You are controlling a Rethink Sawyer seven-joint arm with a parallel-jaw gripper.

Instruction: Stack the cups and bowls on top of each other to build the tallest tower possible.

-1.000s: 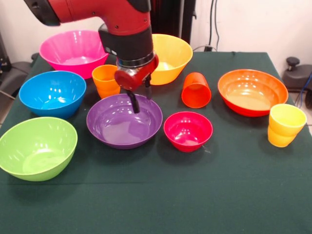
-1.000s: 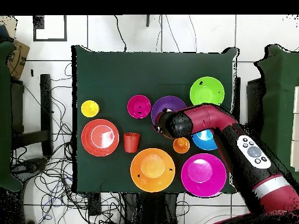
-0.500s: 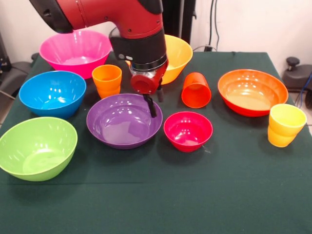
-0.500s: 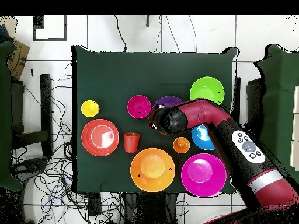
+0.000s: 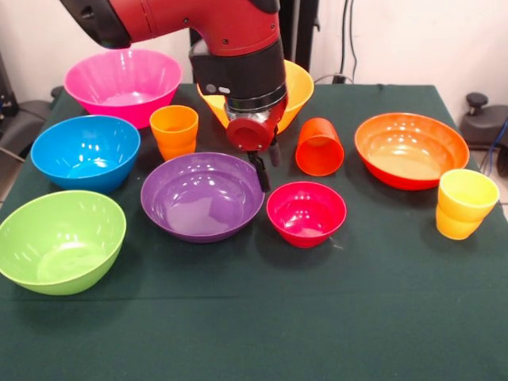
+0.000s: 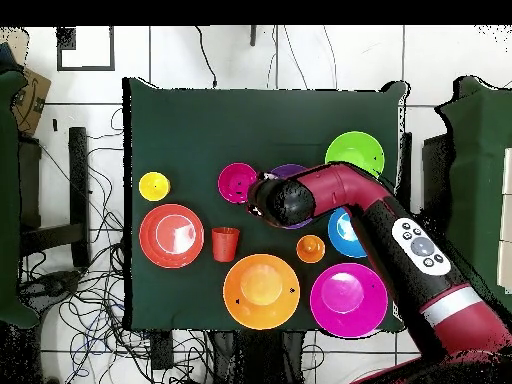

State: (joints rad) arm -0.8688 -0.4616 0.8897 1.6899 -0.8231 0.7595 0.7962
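My gripper (image 5: pixel 267 165) hangs open and empty over the right rim of the wide purple bowl (image 5: pixel 198 198), between it and the small magenta-red bowl (image 5: pixel 305 213). A ribbed orange cup (image 5: pixel 175 131) stands upright behind the purple bowl. To the gripper's right in the front view a plain red-orange cup (image 5: pixel 319 147) lies on its side, mouth toward the camera. At the far right stands the ribbed yellow cup (image 5: pixel 464 204). Nothing is stacked. In the overhead view the arm's head (image 6: pixel 278 200) covers most of the purple bowl (image 6: pixel 290 171).
Pink bowl (image 5: pixel 123 83), blue bowl (image 5: pixel 85 151) and green bowl (image 5: pixel 59 238) line the left side. The yellow bowl (image 5: pixel 295 86) sits behind the arm and the orange-red bowl (image 5: pixel 410 148) at the right. Green cloth (image 5: pixel 317 317) covers the table.
The arm has swung right in the front view, carrying the gripper from over the middle of the purple bowl to its right rim. No bowl or cup has moved.
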